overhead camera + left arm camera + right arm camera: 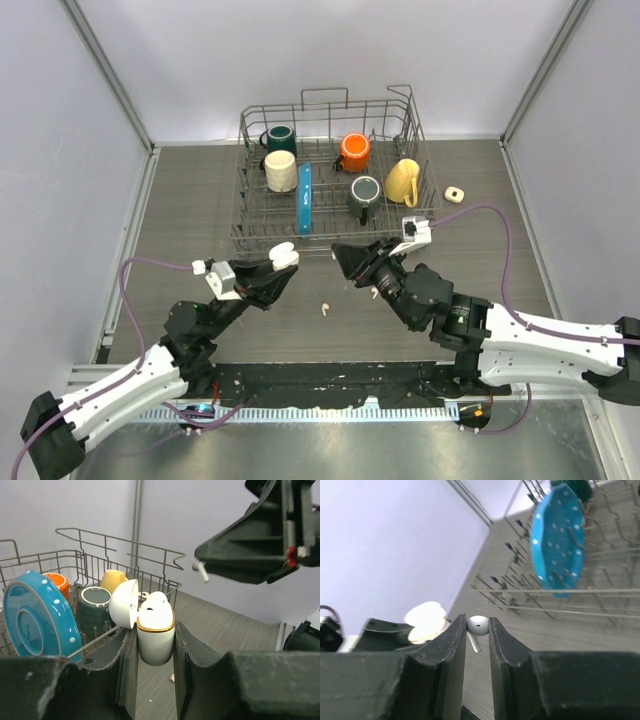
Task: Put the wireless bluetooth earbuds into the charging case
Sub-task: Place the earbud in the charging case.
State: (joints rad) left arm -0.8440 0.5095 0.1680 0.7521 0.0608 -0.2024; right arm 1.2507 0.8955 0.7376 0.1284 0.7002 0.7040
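The white charging case with a gold rim is pinched upright between the fingers of my left gripper, its lid hinged open to the left. One white earbud sits in it. In the top view the case hangs above the table in front of the rack. My right gripper is shut on another earbud, stem pointing down. Its tip hovers just right of the case. That earbud's stem shows in the left wrist view. A third earbud lies loose on the table between the arms.
A wire dish rack stands at the back with a green mug, a cream mug, an orange mug, a grey mug, a yellow mug and a blue plate. A small beige piece lies right of it.
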